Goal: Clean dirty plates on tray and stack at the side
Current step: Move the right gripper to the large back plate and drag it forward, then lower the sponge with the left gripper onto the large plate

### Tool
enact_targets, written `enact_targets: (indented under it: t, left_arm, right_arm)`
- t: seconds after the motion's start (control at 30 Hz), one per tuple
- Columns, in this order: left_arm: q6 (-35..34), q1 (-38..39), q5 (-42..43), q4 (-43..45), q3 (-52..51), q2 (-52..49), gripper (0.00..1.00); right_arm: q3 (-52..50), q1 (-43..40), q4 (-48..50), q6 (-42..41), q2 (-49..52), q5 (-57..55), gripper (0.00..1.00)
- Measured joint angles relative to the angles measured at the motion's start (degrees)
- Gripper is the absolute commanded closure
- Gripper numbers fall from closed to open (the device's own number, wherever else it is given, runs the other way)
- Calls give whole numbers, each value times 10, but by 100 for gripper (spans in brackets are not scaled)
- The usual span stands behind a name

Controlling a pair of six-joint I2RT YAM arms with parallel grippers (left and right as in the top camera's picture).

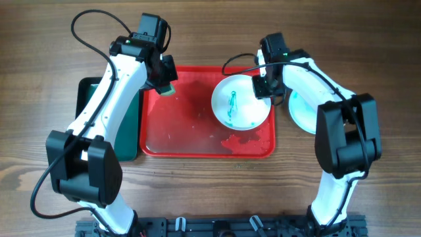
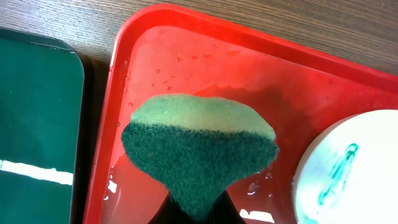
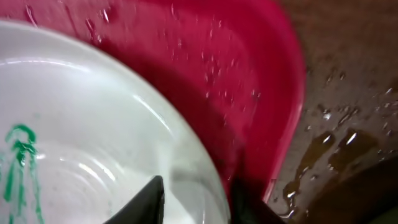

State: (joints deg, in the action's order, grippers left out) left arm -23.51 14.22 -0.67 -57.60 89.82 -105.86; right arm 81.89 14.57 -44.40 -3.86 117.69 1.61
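Sponge (image 2: 199,149) sits pinched in the left gripper (image 2: 196,214) above the red tray (image 2: 186,43); right gripper (image 3: 199,205) is closing on the rim of the streaked plate (image 3: 93,155), another plate (image 1: 304,113) just beside it.

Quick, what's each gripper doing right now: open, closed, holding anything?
Left gripper: closed on the green sponge.
Right gripper: partly open, closing on the rim of the streaked plate.

A wide tray (image 1: 197,141) lies mid-frame on the bench (image 1: 368,39), with a narrow tray (image 1: 129,141) just beside its left edge. A plate (image 1: 240,105) sits in the wide tray's upper right part. A second plate (image 1: 301,115) rests on the bench just right of that tray. A sponge (image 1: 166,90) hangs over its upper left corner
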Motion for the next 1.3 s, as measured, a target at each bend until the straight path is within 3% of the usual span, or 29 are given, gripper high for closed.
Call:
enact_targets:
  t: [0.03, 0.1, 0.43, 0.47, 0.6, 0.83, 1.23, 1.3]
  left_arm:
    - [0, 0, 0, 0, 0, 0, 96]
    - [0, 0, 0, 0, 0, 0, 96]
    - [0, 0, 0, 0, 0, 0, 96]
    - [0, 0, 0, 0, 0, 0, 96]
    - [0, 0, 0, 0, 0, 0, 96]
    - [0, 0, 0, -1, 0, 0, 96]
    - [30, 0, 10, -3, 0, 0, 96]
    - [44, 0, 19, -3, 0, 0, 96]
  right_arm:
    - [0, 0, -15, 3, 0, 10, 91]
    - [0, 0, -38, 3, 0, 33, 96]
    - [0, 34, -27, -56, 1, 115, 95]
    - [0, 43, -17, -65, 1, 120, 95]
    - [0, 68, 29, -112, 1, 126, 71]
    - [0, 84, 18, -245, 1, 130, 69]
    - [-45, 84, 60, -302, -1, 151, 95]
    - [-46, 84, 60, -302, -1, 156, 96]
